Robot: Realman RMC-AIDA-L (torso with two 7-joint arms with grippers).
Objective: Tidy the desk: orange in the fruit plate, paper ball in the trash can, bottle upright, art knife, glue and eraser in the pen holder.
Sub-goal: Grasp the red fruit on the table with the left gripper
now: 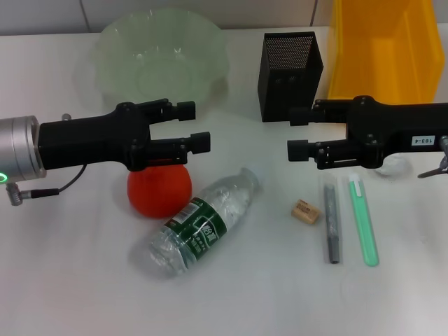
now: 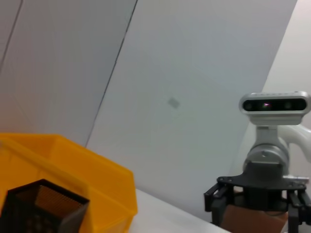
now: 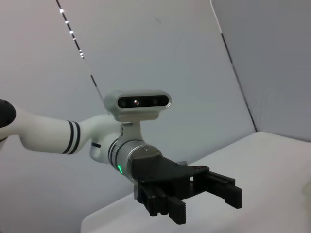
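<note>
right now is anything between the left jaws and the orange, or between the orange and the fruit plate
Nothing visible. The left gripper hangs open directly over the orange, with no object between them. The fruit plate lies beyond the orange on bare table; the bottle lies on its side on the near side, off that path.

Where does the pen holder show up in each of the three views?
Head view: the pen holder stands at top centre, beside the trash can.
Left wrist view: its mesh top sits at bottom left, in front of the yellow trash can.
Right wrist view: not in it.
Shared landmark: the trash can, in the head and left wrist views.
</note>
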